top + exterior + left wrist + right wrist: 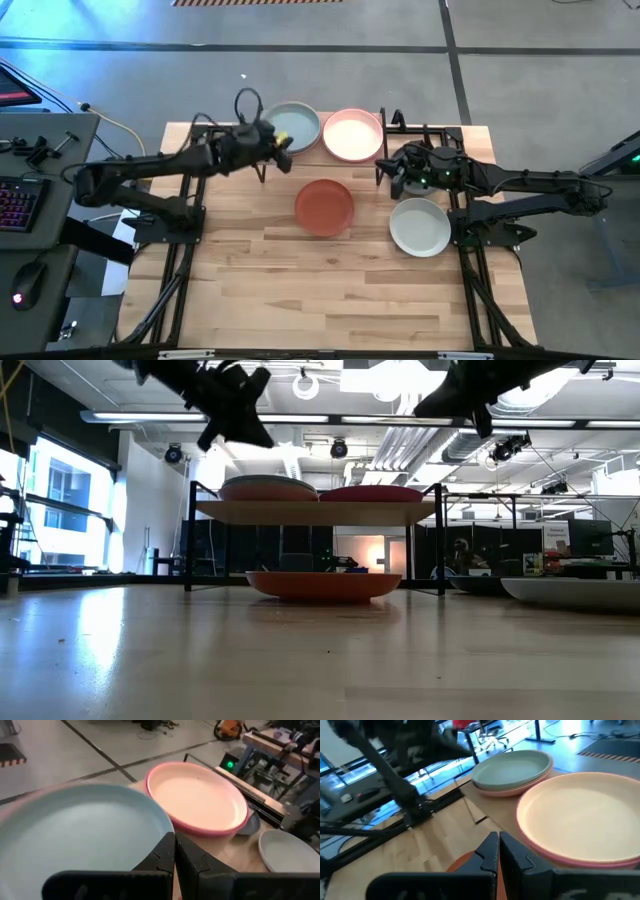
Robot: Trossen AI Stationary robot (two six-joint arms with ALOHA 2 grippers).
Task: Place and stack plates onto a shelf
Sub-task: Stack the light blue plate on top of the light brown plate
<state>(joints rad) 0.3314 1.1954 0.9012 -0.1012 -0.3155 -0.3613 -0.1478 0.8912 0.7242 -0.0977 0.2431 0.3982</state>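
Observation:
The shelf [320,511] stands at the table's far middle and carries two stacks. On its left a sage green plate [296,126] [80,830] lies on a pink one. On its right a peach plate [352,134] [585,815] lies on a pink one. A terracotta plate [324,206] rests flat on the table in front of the shelf. A pale grey-white plate [420,226] rests flat to the right. My left gripper [283,160] [174,845] hovers shut at the green plate's near rim. My right gripper [385,172] [498,845] hovers shut by the peach plate's near right rim.
A side desk with a keyboard [15,200] and mouse [30,280] stands left of the table. Black arm frames [170,250] [480,270] run along both table sides. The low view shows a dark shallow dish [478,582] low behind the shelf's right leg. Bare wood [320,300] fills the near half.

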